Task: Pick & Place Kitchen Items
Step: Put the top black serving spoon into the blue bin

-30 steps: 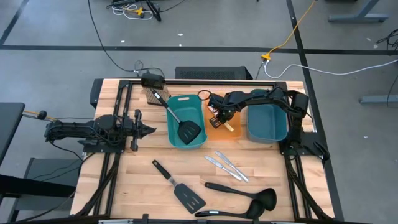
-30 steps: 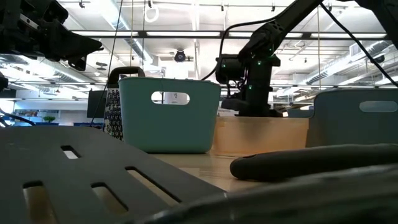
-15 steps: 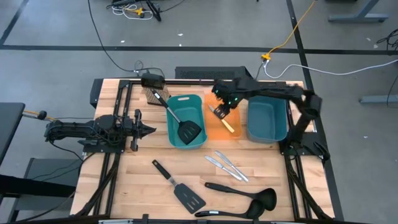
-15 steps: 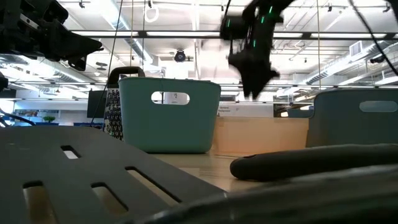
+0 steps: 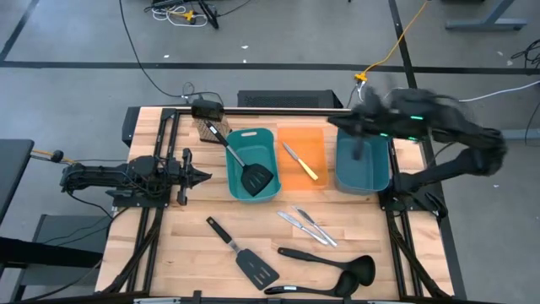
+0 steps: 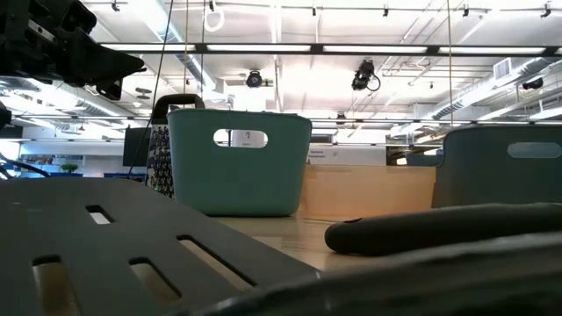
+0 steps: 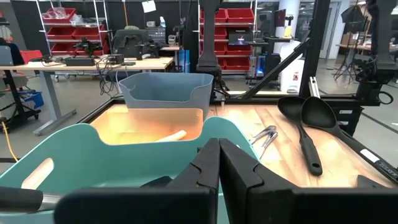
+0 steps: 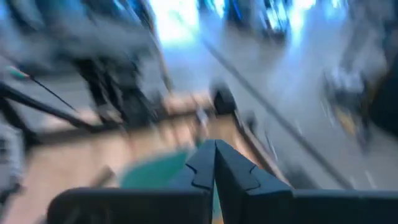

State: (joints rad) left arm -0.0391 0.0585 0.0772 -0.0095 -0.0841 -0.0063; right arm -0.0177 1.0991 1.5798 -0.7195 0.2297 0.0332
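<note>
Yellow-handled knife in orange bin: high and left wrist views.

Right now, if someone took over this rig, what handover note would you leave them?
Left tool: shut, empty, parked at the table's left side.
Right tool: shut, empty, over the right teal bin.
Done: yellow-handled knife lies in the orange bin; one black spatula in the left teal bin.
Left: second spatula, two ladles and two silver knives lie on the table.
</note>
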